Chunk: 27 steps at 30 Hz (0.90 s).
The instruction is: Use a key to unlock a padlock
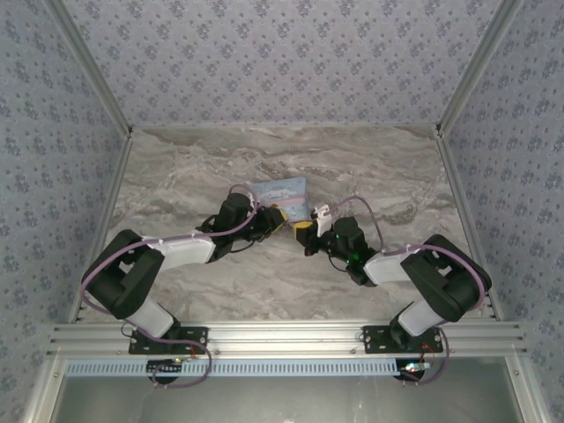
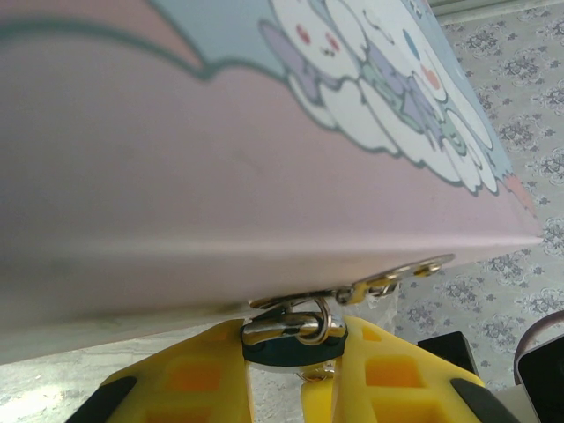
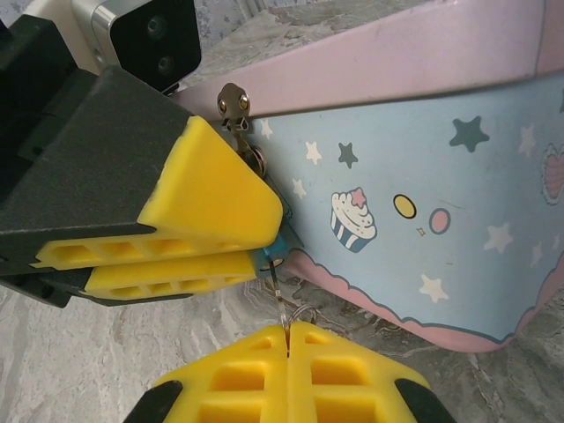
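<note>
The tiny blue padlock [image 3: 274,253] hangs from the hasp [image 3: 233,100] of a light-blue and pink cartoon tin [image 3: 423,194]. My left gripper [image 2: 291,354] is shut on the padlock's dark body [image 2: 291,350], just below its shiny shackle [image 2: 284,328]. In the right wrist view its yellow fingers [image 3: 203,216] hide most of the padlock. My right gripper [image 3: 287,335] is shut on a thin metal key [image 3: 278,300], and the key's tip sits in the padlock's underside. From above, both grippers [image 1: 284,220] [image 1: 308,234] meet at the tin's near edge [image 1: 280,196].
The tin rests on a marble-patterned table [image 1: 264,282] with wallpapered walls on three sides. The left wrist camera housing [image 3: 145,40] is close above the left fingers. A small key ring [image 3: 300,315] loops at the key's head.
</note>
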Motion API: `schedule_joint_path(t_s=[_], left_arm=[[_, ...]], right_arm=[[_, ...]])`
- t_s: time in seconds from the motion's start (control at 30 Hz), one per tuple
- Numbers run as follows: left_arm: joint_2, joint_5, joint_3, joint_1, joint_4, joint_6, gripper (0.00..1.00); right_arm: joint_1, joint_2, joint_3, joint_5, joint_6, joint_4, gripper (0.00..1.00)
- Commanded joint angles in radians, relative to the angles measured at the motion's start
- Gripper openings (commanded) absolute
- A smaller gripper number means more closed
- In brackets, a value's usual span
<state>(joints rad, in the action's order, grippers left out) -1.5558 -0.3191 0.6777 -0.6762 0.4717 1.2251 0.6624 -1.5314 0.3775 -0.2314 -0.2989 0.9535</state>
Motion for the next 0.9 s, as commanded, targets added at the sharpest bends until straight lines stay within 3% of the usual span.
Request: schedule_joint_path(t_s=[0.0,0.57,0.87], left_arm=[[0.004,-0.028,0.008,-0.008,0.065,0.014,0.17],[0.005,-0.066,0.017,-0.014,0.108,0.047,0.17],[0.002,-0.063,0.025,-0.015,0.043,-0.004,0.17]], right_arm=[[-0.004,0.019,-0.001,-0.002,-0.014,0.04,0.0],[-0.005,-0.074,0.021,-0.029,-0.032,0.143,0.0],[-0.021,-0.071,0.026,-0.041,-0.035,0.156,0.0]])
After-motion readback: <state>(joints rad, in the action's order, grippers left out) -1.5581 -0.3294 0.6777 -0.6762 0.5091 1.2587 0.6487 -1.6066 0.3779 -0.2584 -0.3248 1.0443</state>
